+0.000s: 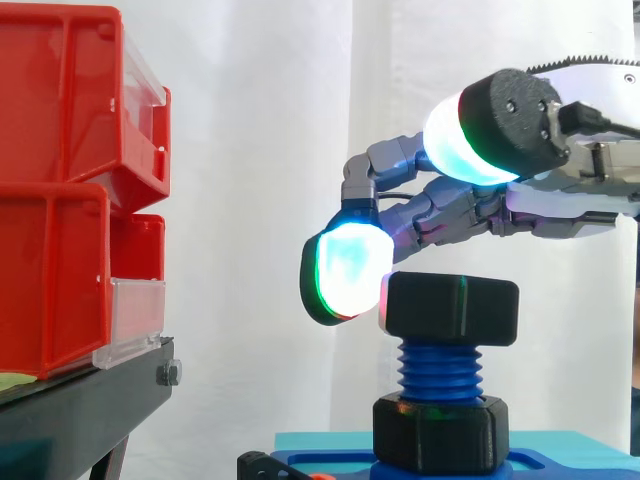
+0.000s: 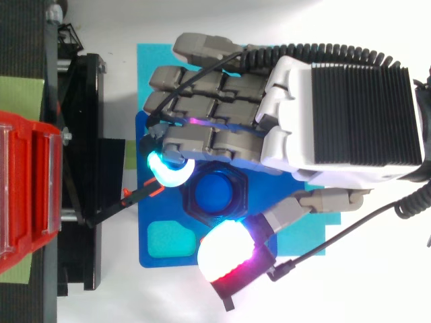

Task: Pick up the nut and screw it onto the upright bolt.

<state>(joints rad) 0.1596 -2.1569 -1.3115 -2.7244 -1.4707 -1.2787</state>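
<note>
We see hand (image 2: 323,114) curled round nut (image 1: 455,305) atop blue bolt (image 1: 440,372), blue base (image 1: 580,465) on white counter (image 2: 168,296), red bins (image 1: 50,270) left, white curtain (image 1: 260,150) behind

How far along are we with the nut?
Done: the nut is on top of the bolt, whose blue end shows through its hole from above. In hand: the hand is at the nut; grip unclear. Left: bare thread shows below the nut, so it needs screwing down.
</note>
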